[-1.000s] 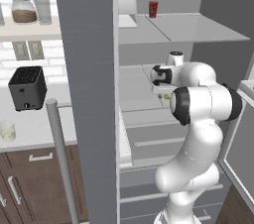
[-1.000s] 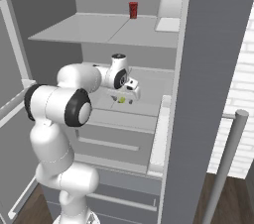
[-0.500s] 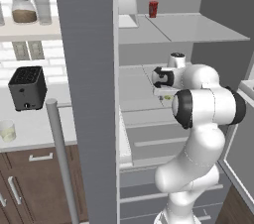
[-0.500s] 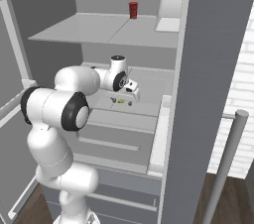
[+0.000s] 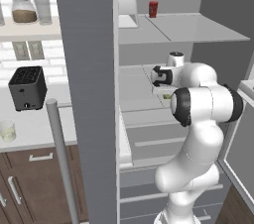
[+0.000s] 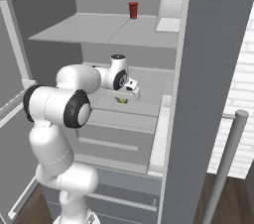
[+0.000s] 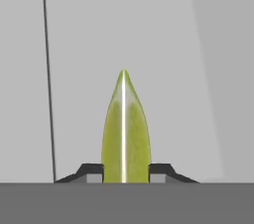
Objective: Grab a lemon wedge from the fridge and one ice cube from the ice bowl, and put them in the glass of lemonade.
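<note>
Lemon wedge (image 7: 125,134) sits btwn the jaws, which press its sides on fridge (image 5: 149,84) shelf. Risk: thin, slick wedge may squirt out or pivot on lift.

Glossy lemon wedge (image 7: 125,134), matt fridge (image 7: 198,44)

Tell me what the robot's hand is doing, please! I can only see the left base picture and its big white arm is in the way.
Observer: The hand view shows the gripper with one fingertip on each side of the lemon wedge.
Operator: Is it squeezing it?
Observer: The fingertips sit right against the wedge's sides, so it looks shut on it.
Operator: Where is the lemon?
Observer: In the right base view it's a yellow-green speck under the hand, low over the fridge shelf.
Operator: Anything else in there?
Observer: A small red cup stands on the shelf above.
</note>
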### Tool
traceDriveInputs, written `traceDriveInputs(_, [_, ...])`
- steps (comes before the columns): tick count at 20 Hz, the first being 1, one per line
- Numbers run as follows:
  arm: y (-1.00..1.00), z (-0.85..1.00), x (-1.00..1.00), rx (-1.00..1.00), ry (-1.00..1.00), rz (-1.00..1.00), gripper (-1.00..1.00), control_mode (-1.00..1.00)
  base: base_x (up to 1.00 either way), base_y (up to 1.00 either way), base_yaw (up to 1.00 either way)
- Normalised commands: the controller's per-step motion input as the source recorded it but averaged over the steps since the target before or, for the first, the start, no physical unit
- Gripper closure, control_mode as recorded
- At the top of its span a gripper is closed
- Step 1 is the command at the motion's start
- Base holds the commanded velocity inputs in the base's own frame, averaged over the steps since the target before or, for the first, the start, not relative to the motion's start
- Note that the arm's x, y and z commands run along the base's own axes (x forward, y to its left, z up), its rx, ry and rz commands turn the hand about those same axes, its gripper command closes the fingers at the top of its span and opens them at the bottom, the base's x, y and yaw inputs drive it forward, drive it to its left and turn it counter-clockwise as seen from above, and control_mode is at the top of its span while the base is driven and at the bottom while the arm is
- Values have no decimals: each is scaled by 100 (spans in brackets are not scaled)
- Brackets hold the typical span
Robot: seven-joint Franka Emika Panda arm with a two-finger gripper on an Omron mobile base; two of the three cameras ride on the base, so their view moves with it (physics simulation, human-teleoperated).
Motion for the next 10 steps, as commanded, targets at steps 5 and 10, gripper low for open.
traceDriveInputs(5, [0, -6, 0, 0, -3, 0, 100, -100, 0, 0, 0])
traceDriveInputs(10, [0, -17, -54, 0, -8, 1, 100, -100, 0, 0, 0])
